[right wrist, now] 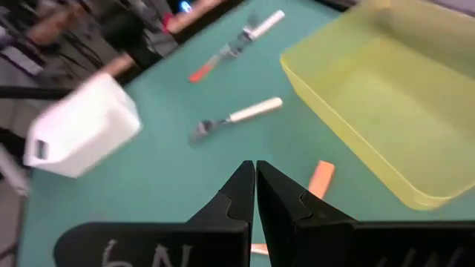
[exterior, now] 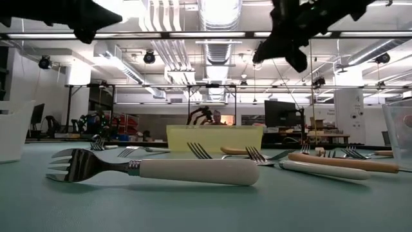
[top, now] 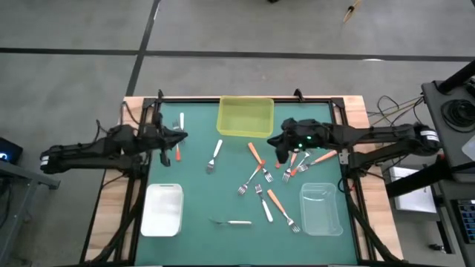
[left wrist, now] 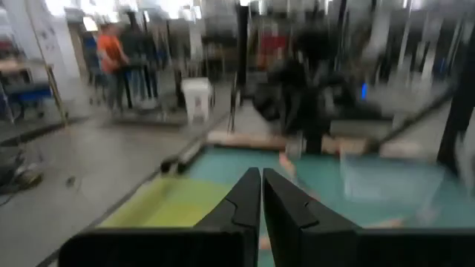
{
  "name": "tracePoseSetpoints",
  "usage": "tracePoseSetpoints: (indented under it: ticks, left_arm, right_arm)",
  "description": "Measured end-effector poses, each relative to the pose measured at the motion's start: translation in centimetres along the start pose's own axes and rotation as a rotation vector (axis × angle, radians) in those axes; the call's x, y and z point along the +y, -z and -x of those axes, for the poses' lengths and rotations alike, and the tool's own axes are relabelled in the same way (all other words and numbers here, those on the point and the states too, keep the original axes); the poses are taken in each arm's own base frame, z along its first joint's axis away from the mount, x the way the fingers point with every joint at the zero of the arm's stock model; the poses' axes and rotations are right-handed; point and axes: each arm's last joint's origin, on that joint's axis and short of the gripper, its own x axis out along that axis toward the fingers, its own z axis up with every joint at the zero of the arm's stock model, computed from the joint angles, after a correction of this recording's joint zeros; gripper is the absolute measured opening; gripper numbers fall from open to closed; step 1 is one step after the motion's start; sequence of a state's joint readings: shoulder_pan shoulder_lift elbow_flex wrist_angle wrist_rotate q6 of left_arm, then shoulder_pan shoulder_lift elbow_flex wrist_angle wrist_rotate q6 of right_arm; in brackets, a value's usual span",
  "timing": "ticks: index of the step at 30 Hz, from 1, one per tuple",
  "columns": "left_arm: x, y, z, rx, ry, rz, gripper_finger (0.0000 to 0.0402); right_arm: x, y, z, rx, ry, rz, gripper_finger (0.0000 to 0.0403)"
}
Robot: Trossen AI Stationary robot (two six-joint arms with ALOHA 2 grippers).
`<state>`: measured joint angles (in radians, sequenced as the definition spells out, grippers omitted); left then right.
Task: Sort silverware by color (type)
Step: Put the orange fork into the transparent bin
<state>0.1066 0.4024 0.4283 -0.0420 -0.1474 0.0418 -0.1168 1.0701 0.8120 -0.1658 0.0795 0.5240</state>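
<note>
Both claws are seen pressed together and empty: the right gripper (top: 281, 141) is held above the mat beside the yellow bin (top: 245, 117), the left gripper (top: 180, 136) above the mat's left side. Most of the silverware (top: 261, 178) is scattered mid-mat, between the white tray (top: 162, 210) and the clear tray (top: 320, 209).

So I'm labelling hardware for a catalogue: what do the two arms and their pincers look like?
Both arms are dark, slim and jointed. The right arm shows a small green light near its wrist. Each pincer, left pincer and right pincer, has two black, pointed fingers; white handwritten marks sit on the right one's base.
</note>
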Motion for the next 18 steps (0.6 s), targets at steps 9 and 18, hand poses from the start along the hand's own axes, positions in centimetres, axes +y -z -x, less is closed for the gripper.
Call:
tracePoseSetpoints:
  ticks: [9, 18]
  left_arm:
    - [-0.2, 1.5, -1.0, 0.153, 0.011, -0.073, 0.0]
    - [-0.2, 1.7, -1.2, 0.16, 0.022, -0.229, 0.0]
  right_arm:
    - [0.6, -1.2, -3.0, 0.188, 0.117, 0.004, 0.0009]
    - [1.4, -2.0, -5.7, 0.41, 0.258, -0.046, 0.0009]
